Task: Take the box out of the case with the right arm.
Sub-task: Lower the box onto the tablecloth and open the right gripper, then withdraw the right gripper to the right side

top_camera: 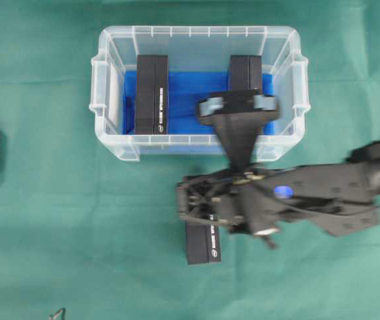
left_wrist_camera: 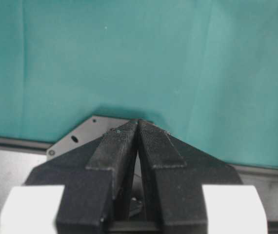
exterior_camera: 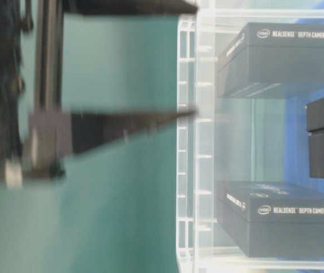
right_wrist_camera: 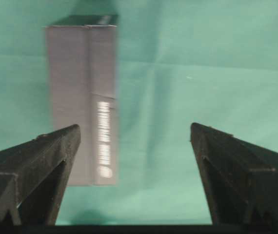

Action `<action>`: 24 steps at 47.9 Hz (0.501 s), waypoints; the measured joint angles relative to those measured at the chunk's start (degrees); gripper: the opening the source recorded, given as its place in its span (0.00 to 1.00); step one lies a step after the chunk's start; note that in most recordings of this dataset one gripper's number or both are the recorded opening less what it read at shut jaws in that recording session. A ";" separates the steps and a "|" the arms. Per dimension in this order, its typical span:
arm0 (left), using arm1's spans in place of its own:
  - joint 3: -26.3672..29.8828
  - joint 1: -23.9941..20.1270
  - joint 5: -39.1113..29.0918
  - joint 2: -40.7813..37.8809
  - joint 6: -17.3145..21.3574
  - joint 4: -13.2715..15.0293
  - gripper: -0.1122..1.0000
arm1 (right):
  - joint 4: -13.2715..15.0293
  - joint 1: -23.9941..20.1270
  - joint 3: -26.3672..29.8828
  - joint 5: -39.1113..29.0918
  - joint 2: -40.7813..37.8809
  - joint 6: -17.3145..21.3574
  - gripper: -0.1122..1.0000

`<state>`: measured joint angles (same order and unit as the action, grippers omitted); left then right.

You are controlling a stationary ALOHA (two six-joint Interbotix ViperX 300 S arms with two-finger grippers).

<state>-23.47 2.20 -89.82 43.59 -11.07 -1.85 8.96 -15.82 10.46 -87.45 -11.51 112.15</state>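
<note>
On the green cloth [top_camera: 57, 220] beside the case [top_camera: 197, 143], a box [top_camera: 203, 243].

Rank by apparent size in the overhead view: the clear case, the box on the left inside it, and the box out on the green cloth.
1. The case, clearly largest.
2. The left box in the case and the box on the cloth: unsure, since the right arm hides part of the outer one.
</note>
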 measured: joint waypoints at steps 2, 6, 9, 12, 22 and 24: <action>-0.09 0.09 -0.09 0.09 0.09 0.00 0.10 | 0.00 -0.35 -2.29 0.62 1.85 0.70 0.91; 0.00 0.00 0.00 0.09 0.09 0.00 0.10 | -0.09 -0.97 -6.86 1.67 5.71 1.76 0.91; 0.00 0.09 0.00 0.09 0.09 0.00 0.10 | -0.09 -1.41 -10.81 2.37 8.79 2.72 0.91; 0.00 0.00 0.00 0.09 0.00 0.00 0.10 | -0.09 -2.02 -14.59 2.81 11.87 3.78 0.91; -0.09 0.09 0.00 0.09 0.44 0.00 0.10 | -0.09 -5.19 -26.10 3.08 23.12 7.56 0.91; -0.09 0.09 -0.09 0.09 0.53 0.00 0.10 | -0.09 -5.80 -28.39 3.08 25.49 8.26 0.91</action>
<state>-23.55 2.29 -89.91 43.68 -10.55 -1.85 8.88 -21.62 -17.93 -84.38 13.97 120.41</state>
